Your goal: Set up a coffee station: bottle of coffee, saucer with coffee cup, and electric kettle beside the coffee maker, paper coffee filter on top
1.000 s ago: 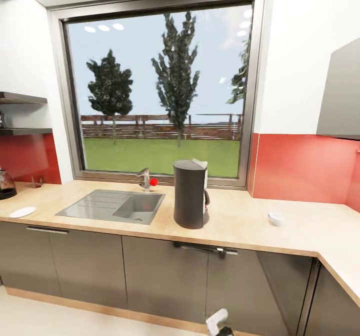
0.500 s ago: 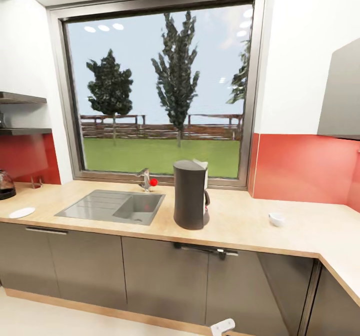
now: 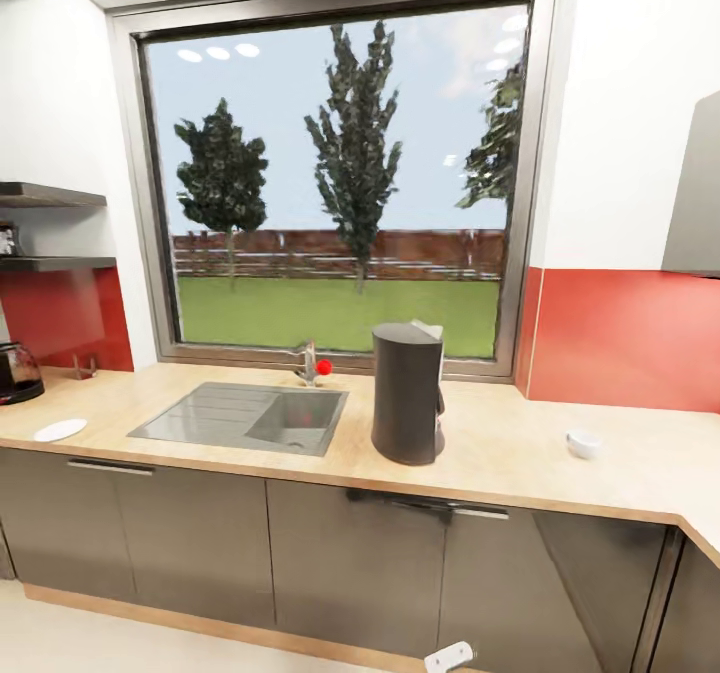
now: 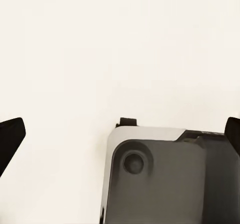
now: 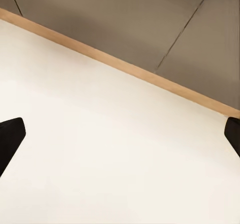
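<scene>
Standing on the countertop (image 3: 520, 458) just right of the sink (image 3: 240, 418), the coffee maker (image 3: 407, 393) has the coffee cup (image 3: 582, 443) well apart to its right. Saucer (image 3: 60, 430) and electric kettle (image 3: 18, 373) sit far left. Left gripper (image 4: 120, 139) and right gripper (image 5: 120, 139) hang over pale floor, jaws spread wide, empty.

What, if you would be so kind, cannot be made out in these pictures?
- Electric kettle, head view: cut off by the picture's left edge.
- Small dark thing on the kitchen shelf, head view: cut by the edge, too small to identify.
- Coffee cup, head view: too small to show a handle.
- Coffee maker, head view: carafe hidden behind its body.
</scene>
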